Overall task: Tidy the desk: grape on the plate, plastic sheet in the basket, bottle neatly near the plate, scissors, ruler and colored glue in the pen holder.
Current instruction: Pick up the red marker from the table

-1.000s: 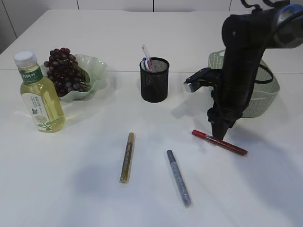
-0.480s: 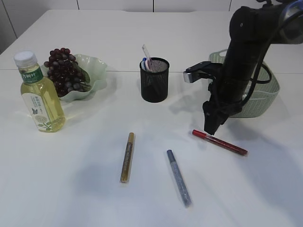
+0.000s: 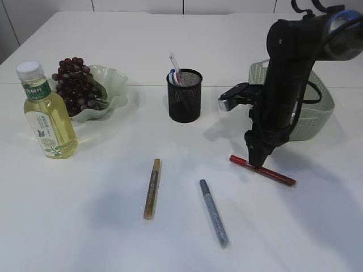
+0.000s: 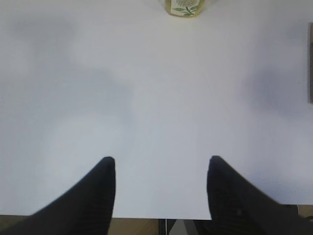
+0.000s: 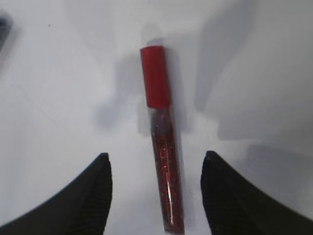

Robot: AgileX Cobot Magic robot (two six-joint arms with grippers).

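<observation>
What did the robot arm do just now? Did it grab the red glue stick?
Not yet. The right gripper lifted a little, then came back down over the red glue, open jaws on either side of it, not closed on it. The gold glue, silver glue, bottle, grapes and pen holder stayed put.

A plain lab or office bench: a wide white table (image 3: 187, 51) carries staged desk items, a mesh pen holder (image 3: 185, 95) at 12 o'clock, pale panelled wall (image 3: 136, 5) behind.
</observation>
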